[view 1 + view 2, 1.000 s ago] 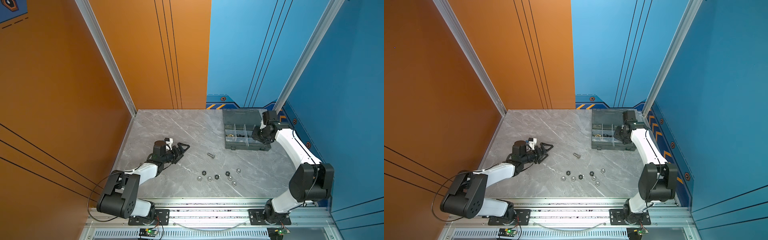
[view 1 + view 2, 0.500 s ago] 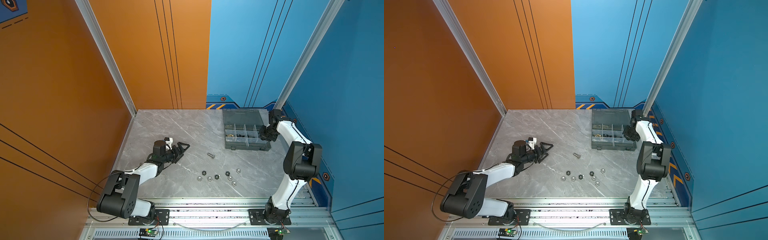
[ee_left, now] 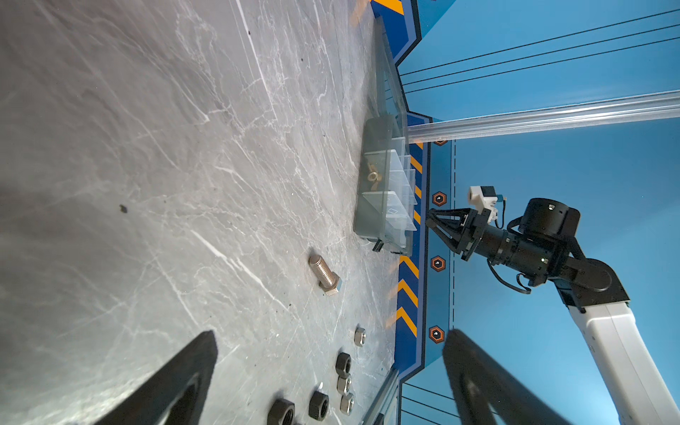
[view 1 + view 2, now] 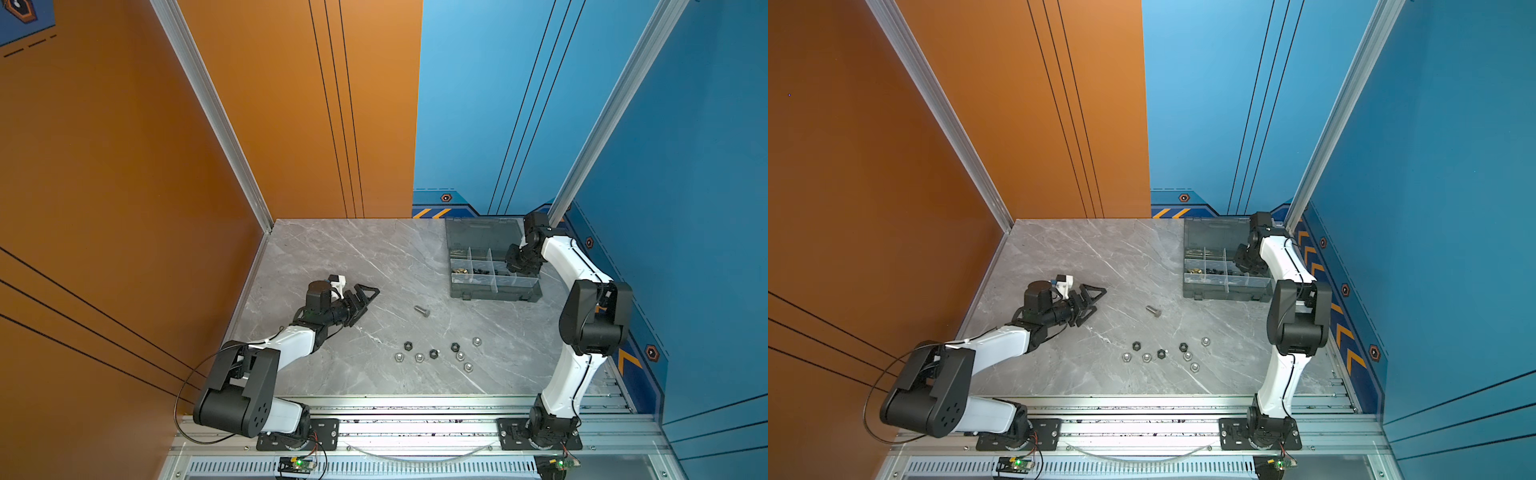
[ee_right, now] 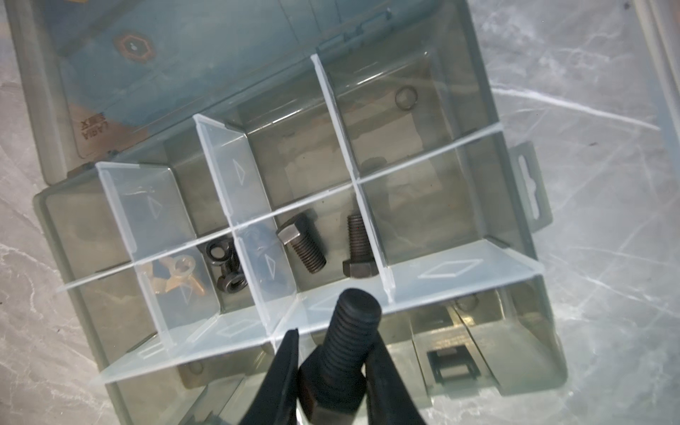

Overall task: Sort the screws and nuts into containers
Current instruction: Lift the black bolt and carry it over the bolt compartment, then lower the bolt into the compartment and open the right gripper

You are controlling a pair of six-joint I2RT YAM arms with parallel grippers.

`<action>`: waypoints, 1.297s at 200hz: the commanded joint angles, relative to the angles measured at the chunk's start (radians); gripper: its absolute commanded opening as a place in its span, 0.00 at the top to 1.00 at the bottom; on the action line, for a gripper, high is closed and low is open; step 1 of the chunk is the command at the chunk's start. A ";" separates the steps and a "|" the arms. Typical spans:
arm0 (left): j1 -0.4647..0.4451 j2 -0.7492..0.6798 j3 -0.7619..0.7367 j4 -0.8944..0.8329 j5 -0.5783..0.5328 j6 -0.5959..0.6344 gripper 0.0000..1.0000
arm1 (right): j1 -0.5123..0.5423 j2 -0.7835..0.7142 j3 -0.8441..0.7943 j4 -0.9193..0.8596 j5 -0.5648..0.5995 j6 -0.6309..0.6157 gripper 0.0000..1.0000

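My right gripper (image 5: 333, 342) is shut on a black screw (image 5: 349, 331) and holds it just above the containers of the smoky-grey organiser box (image 5: 530, 331). Two more black screws (image 5: 303, 244) lie in a middle compartment. Beside them are black nuts (image 5: 224, 265) and brass wing nuts (image 5: 176, 274). In both top views this gripper (image 4: 513, 259) (image 4: 1244, 259) hangs over the box's right end (image 4: 496, 296). A silver screw (image 4: 422, 311) (image 3: 323, 274) and several loose nuts (image 4: 434, 353) (image 3: 344, 364) lie on the table. My left gripper (image 4: 368, 295) (image 3: 331, 334) rests open and empty, left of the silver screw.
The box lid (image 4: 482, 232) lies open toward the back wall. The blue wall and a metal post (image 4: 582, 166) stand close behind the right arm. The orange wall borders the grey marble table (image 4: 353, 257) on the left.
The right arm has folded, its elbow swinging toward the back, while its gripper has shifted and come lower over the box's right end with the black screw. The left arm has not moved.
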 commanded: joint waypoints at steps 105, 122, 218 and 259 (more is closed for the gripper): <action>0.005 -0.022 -0.001 0.007 0.003 -0.001 0.02 | 0.014 0.146 0.145 -0.041 0.000 -0.026 0.63; 0.006 -0.020 0.000 0.007 0.006 0.000 0.02 | 0.014 0.146 0.148 -0.044 0.003 -0.027 0.59; 0.011 -0.028 -0.009 0.008 0.008 0.000 0.02 | 0.052 0.002 0.123 -0.067 -0.084 -0.116 0.52; 0.011 -0.038 -0.010 0.008 0.007 -0.002 0.02 | 0.170 -0.069 0.094 -0.132 -0.175 -0.310 0.49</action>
